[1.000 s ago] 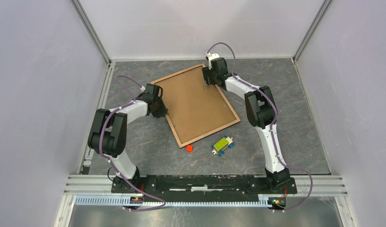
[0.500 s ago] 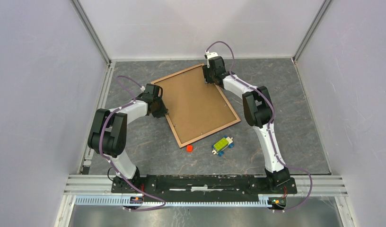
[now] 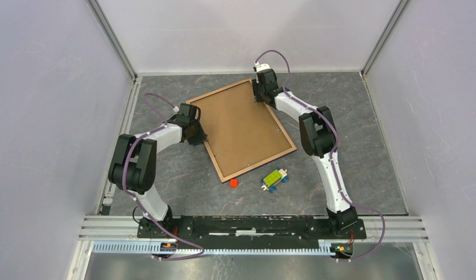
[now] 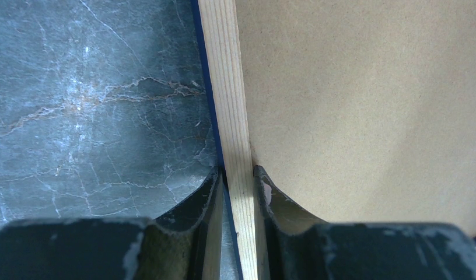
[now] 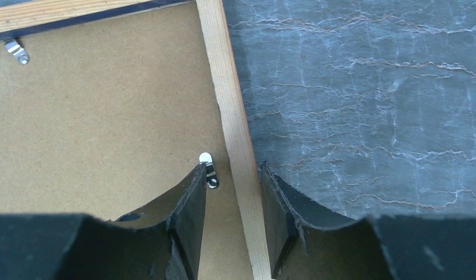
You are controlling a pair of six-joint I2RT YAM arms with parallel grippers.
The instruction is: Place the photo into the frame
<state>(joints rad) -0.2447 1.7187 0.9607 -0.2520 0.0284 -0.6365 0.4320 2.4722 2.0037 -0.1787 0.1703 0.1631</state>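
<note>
Left wrist view: the left claw (image 4: 238, 181) is clamped shut on the left wooden rail of the frame (image 4: 227, 87), which lies back-up on the bench (image 4: 78, 87) with its backing board (image 4: 370, 87) seated. No photo shows. The right claw (image 5: 233, 175) straddles the frame's right rail, jaws clamped on it. Its inner finger sits just beside a metal turn clip (image 5: 209, 169), so closing there could have snagged the clip and skewed the grip.

The frame (image 4: 226, 87) lies flat, wood side up.
</note>
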